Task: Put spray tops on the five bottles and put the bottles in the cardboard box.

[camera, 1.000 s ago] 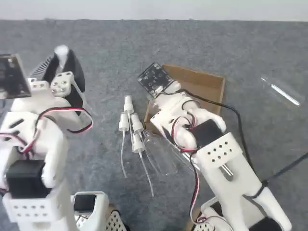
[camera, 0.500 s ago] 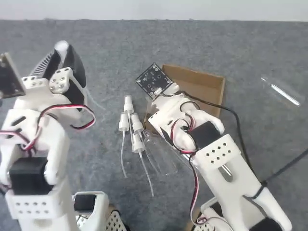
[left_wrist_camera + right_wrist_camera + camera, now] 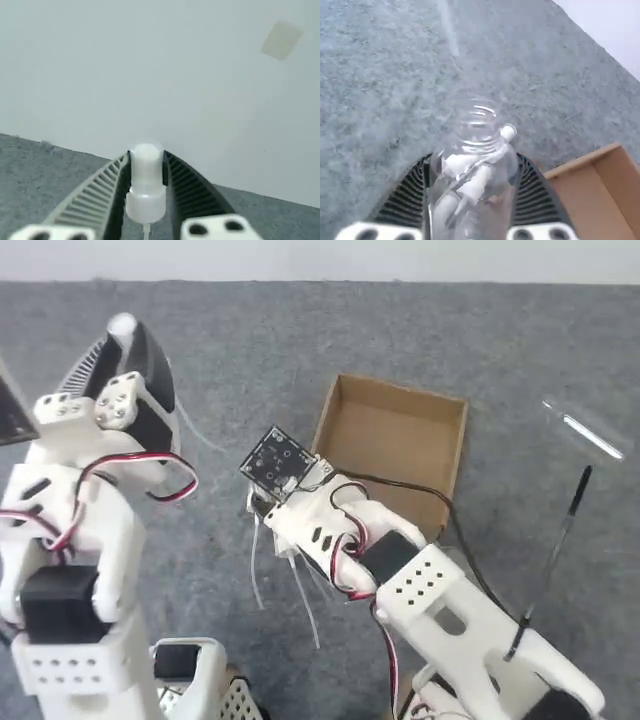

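Two arms are holding parts: the left gripper (image 3: 146, 156) is pinching a spray top (image 3: 146, 200), and the right gripper (image 3: 475, 162) is clasping an uncapped clear bottle (image 3: 480, 125).

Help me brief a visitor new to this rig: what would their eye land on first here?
Most likely the left gripper, up off the table and shut on a white spray top. Next comes the right gripper, which holds a clear, uncapped bottle over the grey carpet, close to the open cardboard box.
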Robot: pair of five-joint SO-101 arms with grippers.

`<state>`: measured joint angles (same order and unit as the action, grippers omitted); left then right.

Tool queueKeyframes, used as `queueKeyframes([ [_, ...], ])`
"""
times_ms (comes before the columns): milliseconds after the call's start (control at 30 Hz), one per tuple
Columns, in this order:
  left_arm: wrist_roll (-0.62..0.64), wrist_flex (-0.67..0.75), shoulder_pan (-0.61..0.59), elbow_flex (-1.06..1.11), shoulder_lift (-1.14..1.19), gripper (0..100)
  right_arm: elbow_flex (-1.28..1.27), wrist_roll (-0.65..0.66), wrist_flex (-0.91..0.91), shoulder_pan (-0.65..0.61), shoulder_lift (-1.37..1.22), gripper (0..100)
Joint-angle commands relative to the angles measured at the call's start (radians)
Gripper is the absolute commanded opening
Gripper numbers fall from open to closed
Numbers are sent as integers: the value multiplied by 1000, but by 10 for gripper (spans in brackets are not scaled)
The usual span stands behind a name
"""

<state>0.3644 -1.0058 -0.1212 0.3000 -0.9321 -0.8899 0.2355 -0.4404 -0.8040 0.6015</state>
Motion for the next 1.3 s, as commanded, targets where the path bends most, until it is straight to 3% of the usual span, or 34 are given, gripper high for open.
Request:
queueKeyframes([
  [0,17,29,55,-10,-3,12,9,-15,35,-7,53,6],
  [400,17,117,135,173,-3,12,-2,-15,35,-2,53,6],
  [633,15,44,138,257,-5,12,-31,-12,53,-2,64,6],
  [800,9,12,207,323,-5,12,-110,-18,193,-1,127,6],
  [1033,3,20,229,432,-150,12,-230,-219,338,64,228,6],
  [1267,-83,25,232,521,-269,13,-255,-236,363,45,243,6],
])
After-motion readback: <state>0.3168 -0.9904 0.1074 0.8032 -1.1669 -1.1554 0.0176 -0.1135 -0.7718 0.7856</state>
